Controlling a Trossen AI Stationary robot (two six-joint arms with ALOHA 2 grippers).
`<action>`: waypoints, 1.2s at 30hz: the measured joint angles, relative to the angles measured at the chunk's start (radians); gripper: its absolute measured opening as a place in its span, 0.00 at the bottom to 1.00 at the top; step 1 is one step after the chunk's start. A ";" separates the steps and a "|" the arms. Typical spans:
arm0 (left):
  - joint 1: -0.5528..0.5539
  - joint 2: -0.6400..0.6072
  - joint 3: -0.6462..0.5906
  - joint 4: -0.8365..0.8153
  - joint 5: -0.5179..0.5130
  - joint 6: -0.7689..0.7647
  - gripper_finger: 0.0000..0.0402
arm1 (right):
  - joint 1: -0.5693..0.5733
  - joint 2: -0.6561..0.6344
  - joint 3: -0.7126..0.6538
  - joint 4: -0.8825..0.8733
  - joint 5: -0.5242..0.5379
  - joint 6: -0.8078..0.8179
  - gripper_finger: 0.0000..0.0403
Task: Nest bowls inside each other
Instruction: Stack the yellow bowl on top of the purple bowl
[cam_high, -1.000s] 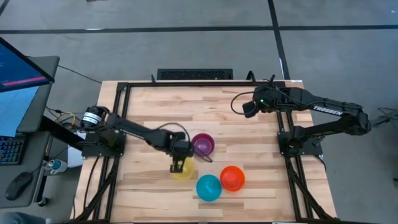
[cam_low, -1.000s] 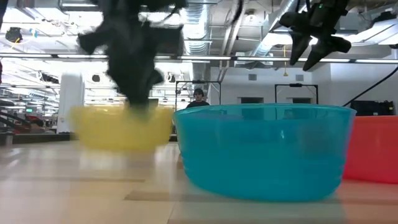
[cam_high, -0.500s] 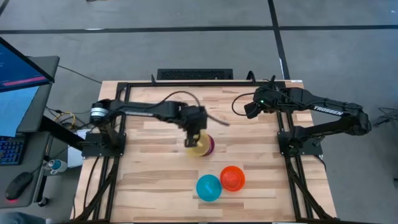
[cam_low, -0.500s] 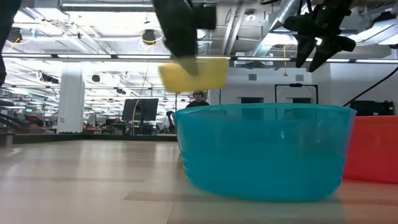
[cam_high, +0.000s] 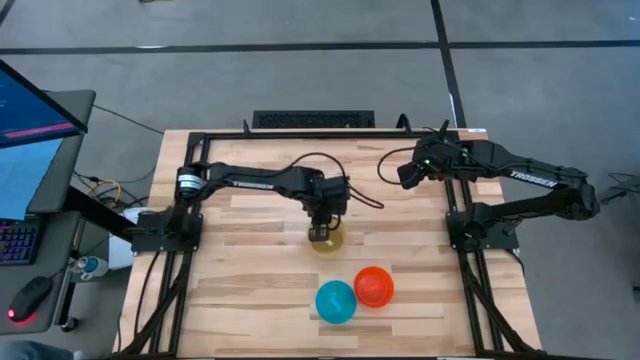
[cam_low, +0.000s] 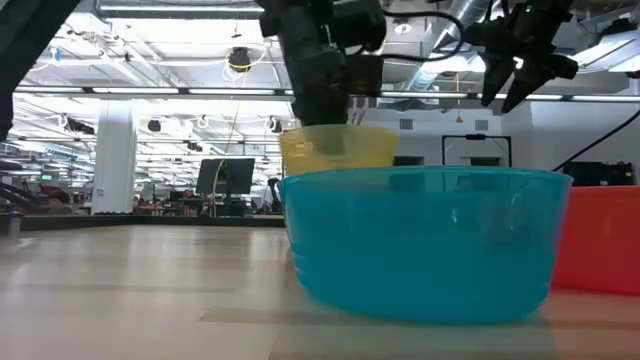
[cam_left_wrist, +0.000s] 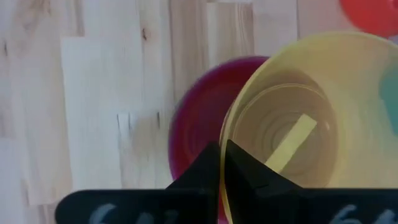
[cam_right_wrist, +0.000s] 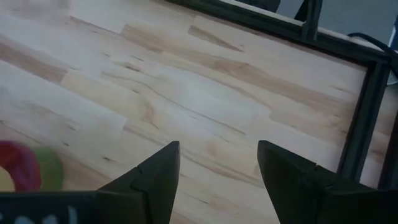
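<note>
My left gripper (cam_high: 321, 230) is shut on the yellow bowl (cam_high: 329, 242) and holds it over the purple bowl (cam_left_wrist: 198, 121), which the yellow one nearly covers in the high view. In the low view the yellow bowl (cam_low: 338, 150) shows behind the blue bowl (cam_low: 425, 240), its bottom hidden. The blue bowl (cam_high: 336, 301) and the orange-red bowl (cam_high: 373, 286) stand side by side on their bases near the table's near edge. My right gripper (cam_high: 403, 176) waits open, raised over the far right of the table. A blurred pink and green patch (cam_right_wrist: 28, 167) shows in the right wrist view. My left gripper pinches the yellow bowl's rim (cam_left_wrist: 224, 140), one finger (cam_left_wrist: 245, 174) inside the bowl and the other outside. The fingers come from above, pointing down. The bowl hangs tilted over the purple bowl; whether it touches it I cannot tell.
Bare wood lies on the table's left half (cam_high: 230, 270) and under the right gripper (cam_right_wrist: 205, 93). A black frame rail (cam_high: 300, 134) runs round the table's far edge and sides. A monitor (cam_high: 30, 110) stands off the table's left.
My left gripper has lifted the yellow bowl off the table beside the purple bowl, carried it up and toward the far right, and then lowered it over the purple bowl. The yellow bowl now covers the purple one from above. The right arm has shifted slightly to the right.
</note>
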 joint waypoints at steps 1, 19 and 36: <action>0.000 0.004 0.000 0.003 0.000 -0.002 0.00 | 0.000 -0.002 0.000 -0.001 0.000 0.000 0.59; 0.001 0.025 0.011 -0.010 0.004 -0.009 0.04 | 0.306 -0.066 0.001 0.163 -0.275 0.121 0.59; -0.016 0.014 0.134 0.012 0.235 0.199 0.18 | 0.785 -0.057 -0.012 0.253 -0.249 0.308 0.59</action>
